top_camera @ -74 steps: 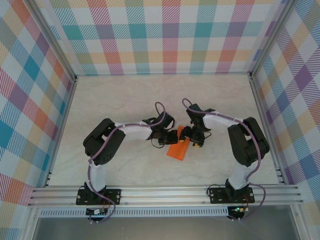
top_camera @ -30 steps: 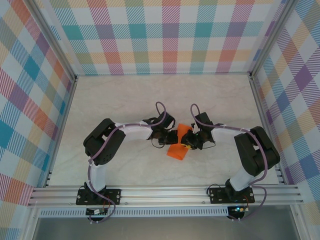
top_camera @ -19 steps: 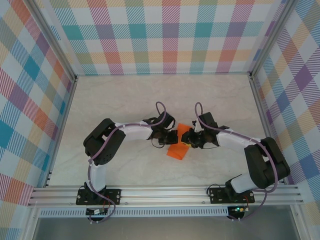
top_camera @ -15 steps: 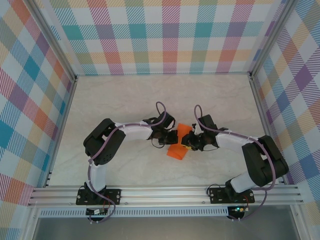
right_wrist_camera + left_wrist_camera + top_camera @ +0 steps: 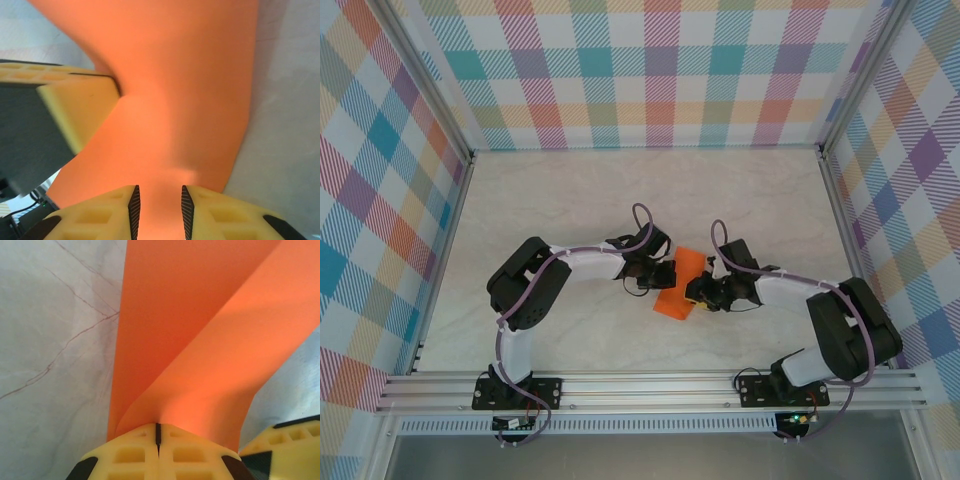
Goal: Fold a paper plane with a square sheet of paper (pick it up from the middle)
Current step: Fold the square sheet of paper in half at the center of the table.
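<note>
Curved orange sheet of paper (image 5: 185, 90) between slightly parted yellow fingers (image 5: 100, 215), left fingers (image 5: 75, 110) against its edge.

Both arms were bent inward at the elbows, with the wrists low and facing each other. The left gripper (image 5: 158, 432) had its jaws pressed together on the square sheet of paper (image 5: 200, 340). The right gripper (image 5: 158, 200) had its jaws a little apart.

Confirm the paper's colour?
Plain bright orange paper; clearest in the left wrist view.
</note>
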